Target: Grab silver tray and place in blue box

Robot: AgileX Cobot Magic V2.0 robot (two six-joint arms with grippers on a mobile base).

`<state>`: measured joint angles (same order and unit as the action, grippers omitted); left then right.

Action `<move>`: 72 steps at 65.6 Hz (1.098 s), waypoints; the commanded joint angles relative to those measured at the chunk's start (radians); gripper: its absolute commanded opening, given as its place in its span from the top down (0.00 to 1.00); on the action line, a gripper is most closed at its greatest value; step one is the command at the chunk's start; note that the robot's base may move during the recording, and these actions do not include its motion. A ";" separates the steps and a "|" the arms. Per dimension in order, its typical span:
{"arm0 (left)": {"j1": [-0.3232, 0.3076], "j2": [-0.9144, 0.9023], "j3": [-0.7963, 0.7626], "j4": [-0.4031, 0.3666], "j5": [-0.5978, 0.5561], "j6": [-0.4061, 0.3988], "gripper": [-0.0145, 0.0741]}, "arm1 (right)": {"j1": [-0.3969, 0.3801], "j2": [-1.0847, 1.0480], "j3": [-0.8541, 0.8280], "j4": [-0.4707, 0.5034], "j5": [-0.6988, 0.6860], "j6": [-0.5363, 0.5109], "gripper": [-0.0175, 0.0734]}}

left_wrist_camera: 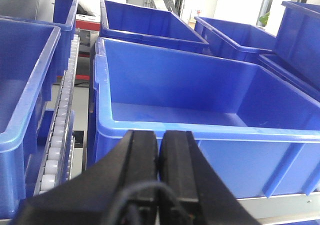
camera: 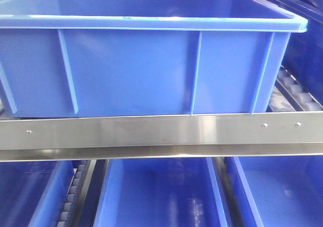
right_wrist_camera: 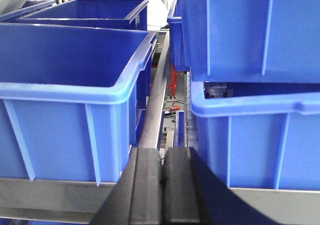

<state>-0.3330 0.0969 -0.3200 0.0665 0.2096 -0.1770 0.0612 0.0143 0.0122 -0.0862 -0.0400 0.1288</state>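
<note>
Left to right: the left gripper (left_wrist_camera: pixel 160 157), black fingers pressed together on nothing, faced the large deep blue ribbed plastic crate (left_wrist_camera: pixel 200 150), its long side lying across the view behind a brushed steel shelf rail (camera: pixel 151 131); the right gripper (right_wrist_camera: pixel 161 172), likewise clenched and empty, pointed between that crate and a stack of further blue crates (right_wrist_camera: pixel 255 130). The silver tray appeared in no view, so its heading and long axis could not be told. Judged stage: before the grab; next move calls for finding the tray.
</note>
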 commanded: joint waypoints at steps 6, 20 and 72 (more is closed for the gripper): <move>-0.007 0.011 -0.029 0.002 -0.075 0.004 0.84 | -0.006 -0.045 -0.002 0.006 -0.068 -0.014 0.75; -0.007 0.011 -0.029 0.002 -0.075 0.004 0.84 | -0.006 -0.045 -0.002 0.006 -0.069 -0.014 0.75; 0.175 -0.068 0.131 -0.203 -0.233 0.255 0.85 | -0.006 -0.045 -0.002 0.006 -0.069 -0.014 0.75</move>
<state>-0.2031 0.0426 -0.2129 -0.0267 0.1067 -0.0517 0.0605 -0.0099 0.0276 -0.0823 -0.0269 0.1269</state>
